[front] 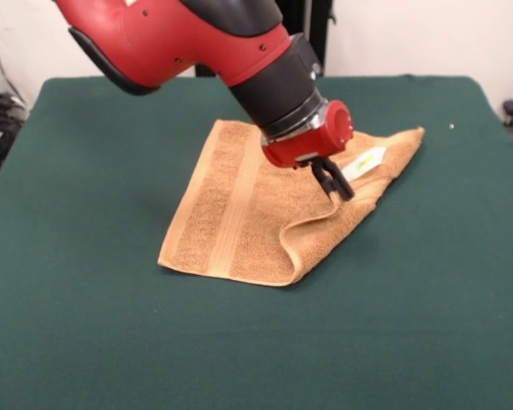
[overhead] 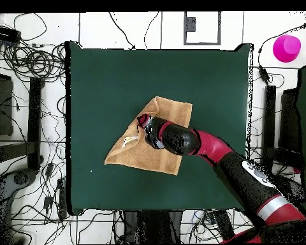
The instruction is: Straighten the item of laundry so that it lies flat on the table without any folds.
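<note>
The golden-tan towel [front: 231,205] lies in the middle of the green table [front: 111,342], with its right part folded over on itself. A flat woven band runs down its left half. A white label [front: 363,162] shows near its right corner. My gripper [front: 340,192] hangs from the red arm, its black fingers close together at the raised edge of the fold, which lifts up towards them. In the overhead view the towel [overhead: 152,156] lies mid-table [overhead: 104,76]. The arm covers the towel's centre, and the gripper [overhead: 141,122] is near the label [overhead: 129,141].
A small white speck [front: 451,126] lies on the table's far right. Off the table, a pink object [overhead: 287,48] stands at the upper right. Cables [overhead: 34,64] lie on the floor around the table's edges.
</note>
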{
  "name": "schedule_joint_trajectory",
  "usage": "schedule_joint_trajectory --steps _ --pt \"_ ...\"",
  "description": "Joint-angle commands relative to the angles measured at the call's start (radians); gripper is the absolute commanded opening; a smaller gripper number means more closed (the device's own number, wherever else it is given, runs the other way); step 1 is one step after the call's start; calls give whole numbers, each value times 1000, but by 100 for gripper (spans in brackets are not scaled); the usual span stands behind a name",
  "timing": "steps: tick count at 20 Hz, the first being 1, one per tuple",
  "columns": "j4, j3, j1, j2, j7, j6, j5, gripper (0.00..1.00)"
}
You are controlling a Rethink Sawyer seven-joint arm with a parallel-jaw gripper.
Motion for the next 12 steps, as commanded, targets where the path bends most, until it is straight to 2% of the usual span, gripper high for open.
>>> schedule_joint_trajectory --steps 1,12 --pt "21 54 23 56 15 -86 -31 0" --pt "25 60 21 72 22 -136 -35 0"
